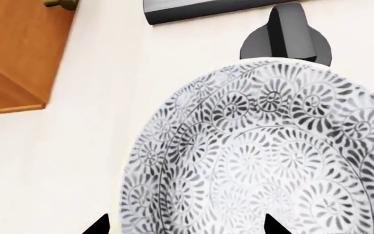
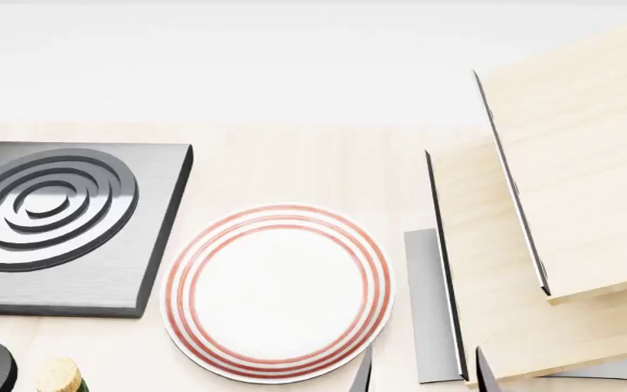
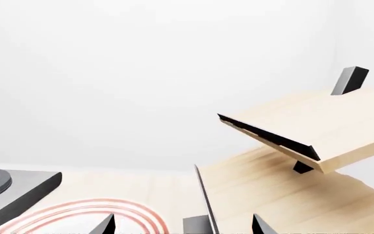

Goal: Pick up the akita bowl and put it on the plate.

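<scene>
Akita bowl (image 1: 265, 151): fills the left wrist view, under the left tool (image 1: 185, 225); grasp cannot be told. Plate (image 2: 277, 292): bare on the worktop (image 2: 291, 163), beside the burner (image 2: 68, 224), awaiting it. Right tool (image 3: 181, 225): spread, unladen.

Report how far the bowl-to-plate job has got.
Nothing is finished: the flat white red-ringed plate lies bare beside the dark grey square burner. In hand: the left gripper is right at the deep floral-patterned akita bowl; a grasp can't be confirmed. Left: carrying it over and placing it.
</scene>
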Controlling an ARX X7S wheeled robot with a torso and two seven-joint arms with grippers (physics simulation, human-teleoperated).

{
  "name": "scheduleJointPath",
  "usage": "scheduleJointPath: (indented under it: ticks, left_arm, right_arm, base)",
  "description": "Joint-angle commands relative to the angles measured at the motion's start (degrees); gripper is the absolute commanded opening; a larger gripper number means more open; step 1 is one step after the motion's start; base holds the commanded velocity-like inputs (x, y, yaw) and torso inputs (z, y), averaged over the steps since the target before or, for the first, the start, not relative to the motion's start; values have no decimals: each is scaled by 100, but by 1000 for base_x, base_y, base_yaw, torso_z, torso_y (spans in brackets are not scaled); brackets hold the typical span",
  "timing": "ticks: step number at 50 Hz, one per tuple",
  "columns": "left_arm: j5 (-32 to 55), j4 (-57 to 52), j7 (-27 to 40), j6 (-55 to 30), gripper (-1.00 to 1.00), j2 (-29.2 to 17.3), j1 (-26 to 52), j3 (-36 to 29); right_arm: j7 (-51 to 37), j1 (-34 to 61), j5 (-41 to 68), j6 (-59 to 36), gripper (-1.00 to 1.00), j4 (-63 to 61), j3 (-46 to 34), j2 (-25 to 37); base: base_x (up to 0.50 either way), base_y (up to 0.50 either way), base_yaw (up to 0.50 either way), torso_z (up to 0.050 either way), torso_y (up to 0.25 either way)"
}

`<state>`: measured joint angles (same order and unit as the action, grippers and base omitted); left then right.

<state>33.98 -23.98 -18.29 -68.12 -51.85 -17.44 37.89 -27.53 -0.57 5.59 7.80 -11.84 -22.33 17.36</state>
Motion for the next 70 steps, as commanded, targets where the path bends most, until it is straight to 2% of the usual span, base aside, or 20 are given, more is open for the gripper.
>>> scheduleJointPath:
  ticks: [1,42,43,61,70]
  left_arm:
    - [-27,244,-20,132,100,34,31,-154]
    - [-137,646,25,328,100,58,210,-929]
    - [-141,651,10,344,-100,54,196,-950]
    - [-169,788,-13,478,-100,93,256,-1069]
    - [-118,591,-52,581,-100,108,231,-860]
  right_arm:
    - [-11,17,5,18,100,60,-33,-3]
    - [-70,31,55,45,100,123,-92,28]
    - [-72,29,44,49,100,121,-100,30]
    - [-78,27,85,63,100,101,-133,53]
    - [-88,48,104,69,100,130,-137,57]
  base:
    - [0,0,0,0,0]
    - [0,0,0,-2,0]
    - [0,0,0,0,0]
    - [1,0,-2,-2,0]
    - [1,-1,-2,-2,0]
